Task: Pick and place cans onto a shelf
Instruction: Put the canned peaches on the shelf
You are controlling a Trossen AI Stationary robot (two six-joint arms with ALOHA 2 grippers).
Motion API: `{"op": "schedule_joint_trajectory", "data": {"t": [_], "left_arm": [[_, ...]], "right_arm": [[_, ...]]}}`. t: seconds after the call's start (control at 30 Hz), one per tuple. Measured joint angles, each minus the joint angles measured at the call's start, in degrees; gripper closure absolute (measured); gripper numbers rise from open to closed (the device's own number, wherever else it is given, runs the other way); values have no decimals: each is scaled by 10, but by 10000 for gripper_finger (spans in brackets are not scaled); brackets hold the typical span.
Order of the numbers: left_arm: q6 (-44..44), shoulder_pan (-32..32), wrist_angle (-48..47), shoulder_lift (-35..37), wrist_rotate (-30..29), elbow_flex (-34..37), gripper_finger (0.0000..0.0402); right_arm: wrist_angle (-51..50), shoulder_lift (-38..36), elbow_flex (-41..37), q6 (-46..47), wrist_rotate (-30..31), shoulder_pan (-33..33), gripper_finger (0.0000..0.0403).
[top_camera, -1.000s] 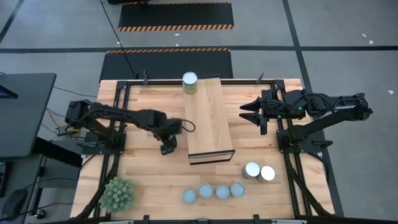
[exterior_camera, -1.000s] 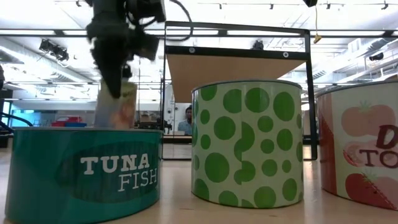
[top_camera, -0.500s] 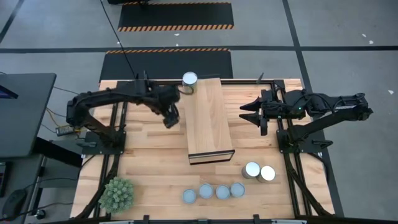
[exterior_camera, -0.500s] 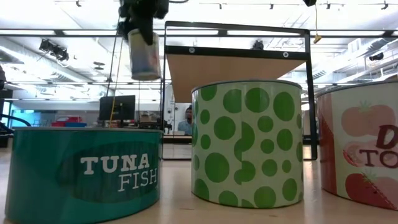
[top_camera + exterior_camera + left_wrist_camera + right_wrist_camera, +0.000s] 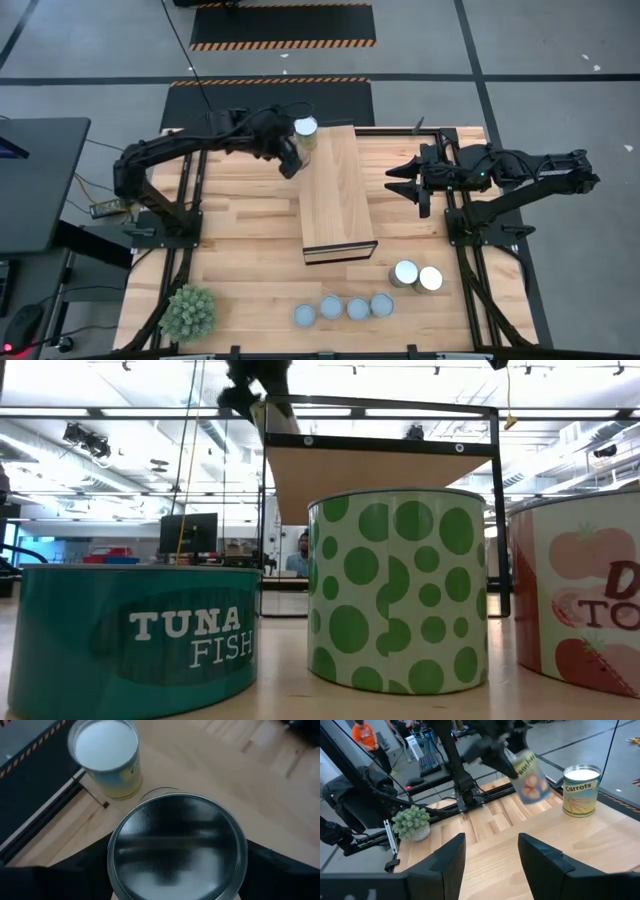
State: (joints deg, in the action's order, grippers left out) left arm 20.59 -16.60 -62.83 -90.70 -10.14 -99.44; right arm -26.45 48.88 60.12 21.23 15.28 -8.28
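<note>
The shelf [image 5: 338, 195] is a long light-wood box lying along the table's middle. A yellow Carrots can [image 5: 306, 133] stands upright on its base at the shelf's far left corner [image 5: 580, 790]. My left gripper [image 5: 290, 160] is beside that can, over the shelf's far left edge, shut on another can [image 5: 530, 777]. Several more cans [image 5: 357, 308] stand upright on the table near its front edge. My right gripper [image 5: 402, 186] waits open to the right of the shelf, with nothing between its fingers [image 5: 451, 857]. My left gripper pinches the can by its side wall [image 5: 114, 865], one dark finger [image 5: 75, 872] on each side, just below the can's shiny round top [image 5: 177, 845]. The fingers slant down from the table's left. The can hangs tilted, lifted clear above the shelf.
A spiky green plant ball [image 5: 190, 312] sits at the table's near left corner. In the low view a tuna can [image 5: 130, 635], a green-dotted can [image 5: 400, 590] and a tomato can [image 5: 580, 600] fill the foreground. A person in orange [image 5: 367, 735] shows beyond the table.
My left gripper has risen and swung from beside the shelf's left side toward the table's far edge and a little right, turning as it went. It has carried its can up with it, to beside the Carrots can.
</note>
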Motion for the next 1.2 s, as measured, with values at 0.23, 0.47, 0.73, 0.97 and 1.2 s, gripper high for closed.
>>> {"op": "schedule_joint_trajectory", "data": {"t": [0.23, 0.47, 0.73, 0.97, 1.2], "left_arm": [[-7, -10, 12, -53, 28, 1, 93], [-18, -14, 24, -70, 31, 1, 93], [-53, -13, 27, -69, 32, 1, 70], [-69, -12, 38, -88, 40, 1, 54], [-93, -1, 68, -96, 39, 1, 51]], "right_arm": [[8, 0, 0, 0, 0, 0, 213], [8, 0, 0, 2, 0, 0, 213], [10, 0, 0, 0, 0, 0, 213], [11, 0, 0, 0, 0, 0, 213], [11, 0, 0, 2, 0, 0, 213]]}}
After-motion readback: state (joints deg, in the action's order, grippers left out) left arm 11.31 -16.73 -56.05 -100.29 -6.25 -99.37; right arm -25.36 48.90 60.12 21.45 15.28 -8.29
